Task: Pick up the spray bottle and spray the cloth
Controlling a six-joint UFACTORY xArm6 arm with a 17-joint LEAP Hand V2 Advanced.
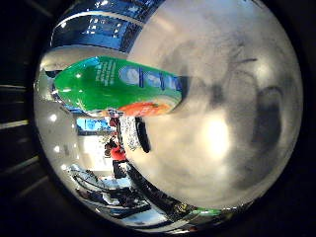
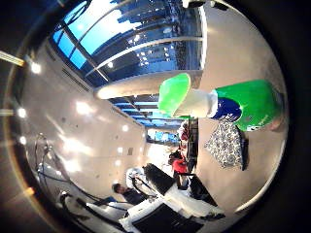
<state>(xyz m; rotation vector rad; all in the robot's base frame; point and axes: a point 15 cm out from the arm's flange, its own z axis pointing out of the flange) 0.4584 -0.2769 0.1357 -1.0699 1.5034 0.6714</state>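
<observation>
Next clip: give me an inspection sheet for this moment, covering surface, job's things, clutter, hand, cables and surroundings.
Surface: pale grey table, smudged with dark marks.
Job's things: green spray bottle standing on the table, its light green and white head showing in the thumb side view; patterned cloth lying flat on the table beside the bottle, apart from it.
Clutter: nothing seen.
Hand: none of it shows; state cannot be told.
Cables: black cables by the equipment beside the table.
Surroundings: large indoor hall with ceiling lights and high windows.

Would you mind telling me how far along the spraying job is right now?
Nothing looks done yet. The green spray bottle stands on the grey table, apparently unheld, with the patterned cloth lying just beyond it. No fingers show around the bottle. Grasping, lifting and spraying the cloth all remain.
</observation>
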